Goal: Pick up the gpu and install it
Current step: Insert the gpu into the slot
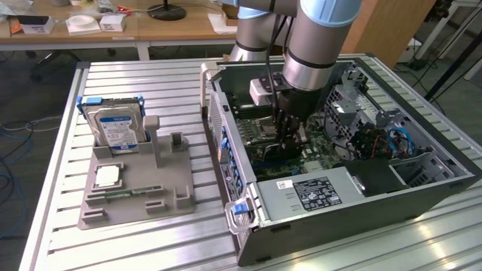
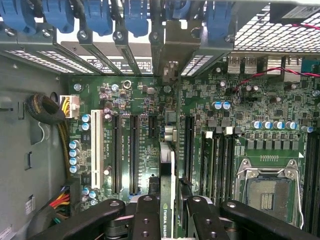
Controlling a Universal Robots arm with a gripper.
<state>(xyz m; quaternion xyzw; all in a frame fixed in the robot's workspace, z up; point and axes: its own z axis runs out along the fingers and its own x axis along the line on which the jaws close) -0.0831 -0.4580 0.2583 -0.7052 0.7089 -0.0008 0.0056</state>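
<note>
Lowering the gpu [image 2: 168, 200] into the open computer case [image 1: 452, 164], we are partway through the install.
We have it clamped edge-on in the gripper [image 2: 167, 210], hanging just under the fingers above the motherboard [image 2: 240, 105]; it looks not yet seated in the slot below, so pressing home remains.

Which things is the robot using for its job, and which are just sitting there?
For the job:
- gpu, held edge-on in the pincer
- computer case
- motherboard

Just sitting there:
- hard drive
- grey holder tray
- memory stick
</note>
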